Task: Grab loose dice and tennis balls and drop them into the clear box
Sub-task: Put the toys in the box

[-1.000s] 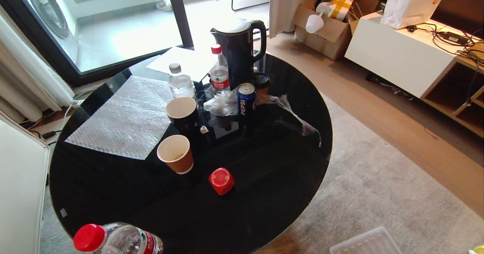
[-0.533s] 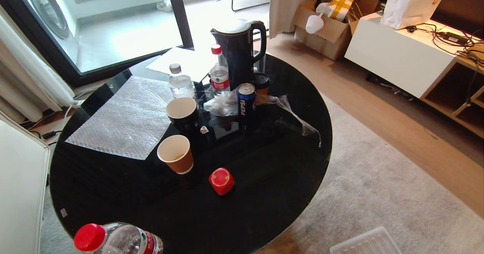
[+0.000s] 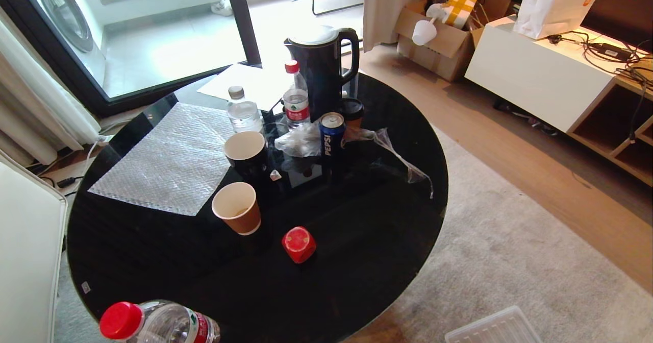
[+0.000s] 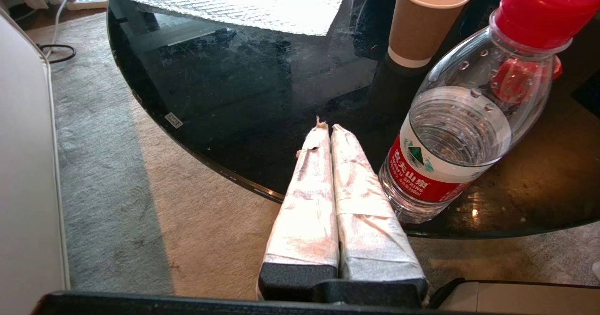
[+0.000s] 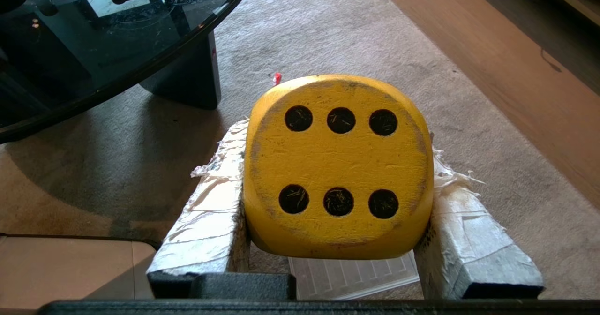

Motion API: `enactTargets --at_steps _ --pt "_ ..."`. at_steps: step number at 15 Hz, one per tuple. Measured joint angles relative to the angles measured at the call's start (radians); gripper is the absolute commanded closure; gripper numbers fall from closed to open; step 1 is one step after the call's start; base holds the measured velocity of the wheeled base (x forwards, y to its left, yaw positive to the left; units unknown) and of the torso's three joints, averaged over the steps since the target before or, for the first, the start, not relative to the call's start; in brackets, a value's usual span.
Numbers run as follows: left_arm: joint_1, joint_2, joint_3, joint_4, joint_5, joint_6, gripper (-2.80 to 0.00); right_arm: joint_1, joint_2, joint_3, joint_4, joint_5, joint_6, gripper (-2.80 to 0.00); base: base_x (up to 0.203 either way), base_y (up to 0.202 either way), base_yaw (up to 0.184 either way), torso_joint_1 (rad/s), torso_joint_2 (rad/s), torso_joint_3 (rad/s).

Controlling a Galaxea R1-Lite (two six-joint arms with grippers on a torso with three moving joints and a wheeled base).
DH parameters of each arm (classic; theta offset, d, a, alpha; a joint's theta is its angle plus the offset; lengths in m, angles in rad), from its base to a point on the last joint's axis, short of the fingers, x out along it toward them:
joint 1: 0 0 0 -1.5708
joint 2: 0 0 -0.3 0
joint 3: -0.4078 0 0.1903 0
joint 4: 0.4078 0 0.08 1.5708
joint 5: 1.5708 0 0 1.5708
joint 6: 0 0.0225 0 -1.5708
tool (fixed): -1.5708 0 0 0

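Right gripper (image 5: pixel 335 165) jaws clamped on yellow die (image 5: pixel 335 165) above rug (image 5: pixel 468 118), left gripper (image 4: pixel 326 130) jaws pressed together beside bottle (image 4: pixel 461 132), red die (image 3: pixel 299 244) on table (image 3: pixel 357 261).

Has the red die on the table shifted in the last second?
No. The red die sits at the same spot right of the brown paper cup on the black table.

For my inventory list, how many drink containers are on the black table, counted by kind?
Water bottles: 3
Paper cups: 3
Cans: 1
Kettles: 1
Total: 8
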Motion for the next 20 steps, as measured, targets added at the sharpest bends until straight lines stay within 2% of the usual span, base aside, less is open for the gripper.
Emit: enactTargets --at_steps 20 --pt "0.000 0.000 0.000 0.000 -0.001 0.000 0.00 0.000 0.000 0.026 -0.073 -0.003 0.010 0.00 0.000 0.000 0.000 0.000 0.00 0.000"
